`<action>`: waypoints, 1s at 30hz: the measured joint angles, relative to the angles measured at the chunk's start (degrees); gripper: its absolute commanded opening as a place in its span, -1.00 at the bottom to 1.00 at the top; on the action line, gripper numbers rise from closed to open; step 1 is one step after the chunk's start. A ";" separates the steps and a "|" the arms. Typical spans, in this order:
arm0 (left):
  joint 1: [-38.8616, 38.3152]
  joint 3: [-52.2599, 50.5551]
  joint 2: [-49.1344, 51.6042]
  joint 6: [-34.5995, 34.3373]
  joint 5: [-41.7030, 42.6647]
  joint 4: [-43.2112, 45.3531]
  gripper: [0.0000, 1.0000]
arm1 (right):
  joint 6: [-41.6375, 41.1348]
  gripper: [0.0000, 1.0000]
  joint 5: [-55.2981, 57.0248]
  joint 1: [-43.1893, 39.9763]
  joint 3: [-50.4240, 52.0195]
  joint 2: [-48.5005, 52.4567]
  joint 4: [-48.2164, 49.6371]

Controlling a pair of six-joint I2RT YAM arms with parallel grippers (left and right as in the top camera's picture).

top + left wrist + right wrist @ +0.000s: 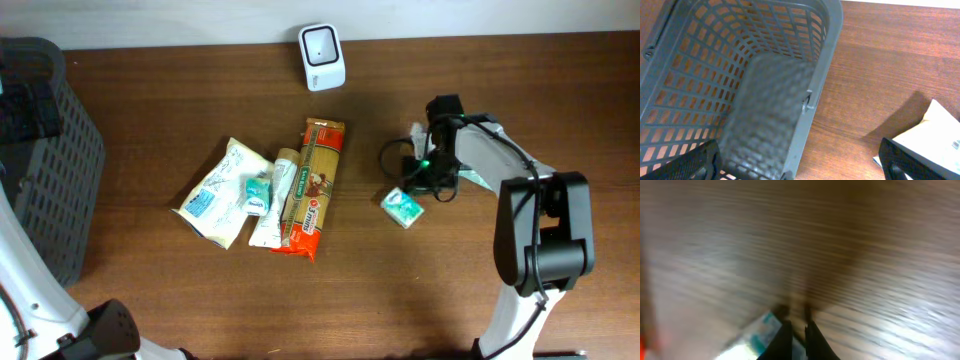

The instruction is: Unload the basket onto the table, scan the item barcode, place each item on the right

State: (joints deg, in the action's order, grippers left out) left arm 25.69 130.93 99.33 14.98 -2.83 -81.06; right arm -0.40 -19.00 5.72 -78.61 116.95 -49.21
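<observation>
blur hides whether the right jaws pinch the green packet (756,334); left jaws spread over the basket (831,55).

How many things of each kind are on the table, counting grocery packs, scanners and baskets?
Grocery packs: 6 (white bag, small teal pack, narrow pale pack, spaghetti pack, teal-and-white pack, another teal-and-white pack partly under the right arm)
Scanner: 1
Basket: 1
Total: 8
</observation>
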 measured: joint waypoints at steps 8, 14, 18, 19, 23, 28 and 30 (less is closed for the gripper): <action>0.00 0.00 0.00 0.00 0.00 -0.04 0.98 | 4.44 -0.73 -4.98 -0.04 -3.96 0.00 -6.78; 0.00 0.00 0.00 0.00 -0.02 -0.02 0.99 | -6.12 -0.79 2.47 6.99 -8.98 -0.44 -9.09; 0.00 0.00 0.00 0.00 0.00 -0.02 0.99 | -20.52 -0.78 13.33 11.45 -8.98 1.57 -7.80; 0.00 0.00 0.00 0.00 0.00 -0.02 0.98 | -22.03 -0.78 14.45 11.82 -8.98 2.73 -7.67; 0.00 0.00 0.00 0.00 0.00 -0.02 0.98 | -23.17 -0.84 14.38 12.39 -8.98 5.16 -9.09; 0.00 0.00 0.00 0.00 -0.02 -0.02 0.98 | -15.30 -0.90 5.99 14.49 -9.07 5.16 -14.32; 0.00 0.00 0.00 0.00 0.00 -0.02 0.98 | -12.41 -0.92 4.61 15.39 -9.09 5.16 -19.78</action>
State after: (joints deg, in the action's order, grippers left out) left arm 25.69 130.93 99.33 14.98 -2.83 -81.08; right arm -12.82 -14.39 21.10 -87.70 122.10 -68.99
